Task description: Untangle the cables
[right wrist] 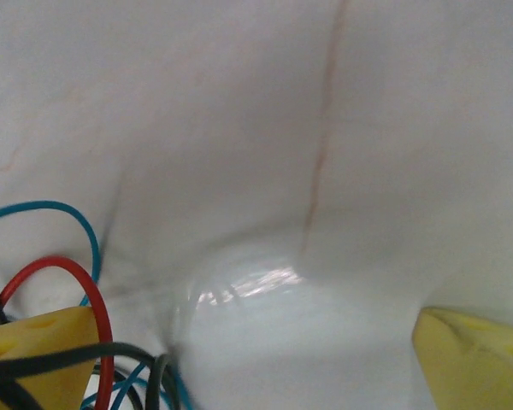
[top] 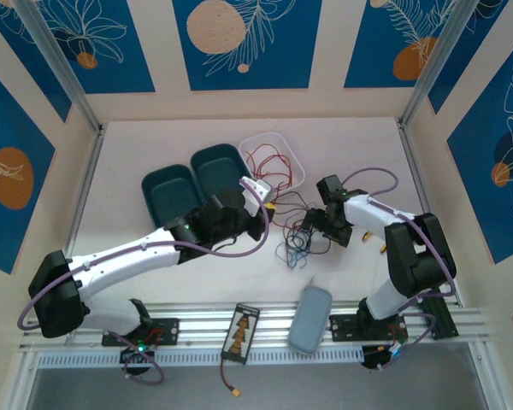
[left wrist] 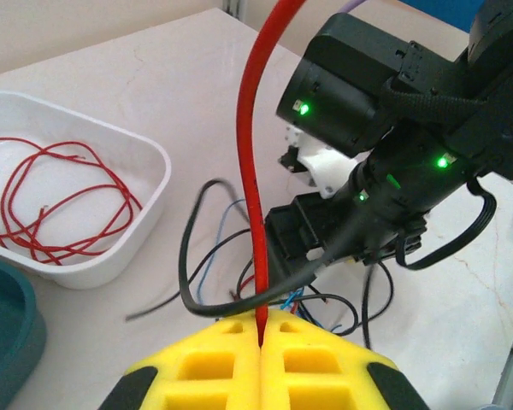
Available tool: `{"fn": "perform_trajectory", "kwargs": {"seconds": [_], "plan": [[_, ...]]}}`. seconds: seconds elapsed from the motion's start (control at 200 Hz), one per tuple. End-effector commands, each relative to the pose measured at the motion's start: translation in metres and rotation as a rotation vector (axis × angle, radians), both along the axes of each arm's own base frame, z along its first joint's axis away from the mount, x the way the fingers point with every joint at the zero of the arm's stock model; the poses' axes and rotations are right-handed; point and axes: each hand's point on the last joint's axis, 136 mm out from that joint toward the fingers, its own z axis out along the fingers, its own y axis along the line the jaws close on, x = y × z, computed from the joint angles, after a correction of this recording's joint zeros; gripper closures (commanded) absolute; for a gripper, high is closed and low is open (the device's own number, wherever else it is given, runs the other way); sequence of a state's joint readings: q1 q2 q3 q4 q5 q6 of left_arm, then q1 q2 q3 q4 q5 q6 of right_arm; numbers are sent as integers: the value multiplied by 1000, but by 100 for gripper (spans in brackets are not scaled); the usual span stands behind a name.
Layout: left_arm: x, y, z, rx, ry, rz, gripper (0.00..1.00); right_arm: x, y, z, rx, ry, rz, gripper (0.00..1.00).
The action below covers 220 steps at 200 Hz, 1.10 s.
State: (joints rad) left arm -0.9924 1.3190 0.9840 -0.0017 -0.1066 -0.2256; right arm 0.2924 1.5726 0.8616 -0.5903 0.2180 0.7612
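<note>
The cables [top: 297, 239] are a loose tangle of thin red, black and blue wires on the table between the two arms. My left gripper [left wrist: 262, 337] is shut, its yellow fingers pinching a red cable [left wrist: 253, 171] that rises straight up out of them. A black cable [left wrist: 188, 273] loops across just in front of the fingers. In the top view the left gripper [top: 269, 205] sits at the tangle's left edge. My right gripper [right wrist: 256, 367] stands wide open low over the table, with bare table between its fingers. Red, blue and black wires [right wrist: 85, 290] drape over its left finger [right wrist: 34, 350].
A white tray [top: 244, 141] holding loose red wires stands behind the tangle. Two dark teal trays [top: 167, 192] sit to its left. A grey pouch [top: 310, 318] and a small circuit board [top: 242, 329] lie on the rail by the arm bases.
</note>
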Motion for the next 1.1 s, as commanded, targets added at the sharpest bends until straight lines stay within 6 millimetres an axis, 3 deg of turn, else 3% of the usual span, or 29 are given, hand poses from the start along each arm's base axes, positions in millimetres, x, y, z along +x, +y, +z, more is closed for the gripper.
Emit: {"fn": "perform_trajectory", "kwargs": {"seconds": [0.0,0.16,0.415,0.655,0.745,0.84,0.945,1.095], "plan": [[4,7,15,-7,-57,14,100,-8,-18,4,-17,5,-54,7],[10,6,7,-10,-6,26,100,-5,-19,35,5,-100,-34,8],[18,5,-1,-84,88,19,100,-7,-6,117,85,-423,79,18],[14,-4,-6,-131,82,-73,100,-20,34,188,308,-677,220,33],[13,-8,-11,-123,88,-94,100,-21,54,218,372,-749,284,40],[12,-12,-17,-122,106,-109,100,-23,81,246,418,-830,386,42],[8,-17,-22,-135,128,-138,100,-23,108,263,444,-887,479,42],[1,-22,-24,-152,146,-184,100,-11,128,258,443,-877,510,47]]}}
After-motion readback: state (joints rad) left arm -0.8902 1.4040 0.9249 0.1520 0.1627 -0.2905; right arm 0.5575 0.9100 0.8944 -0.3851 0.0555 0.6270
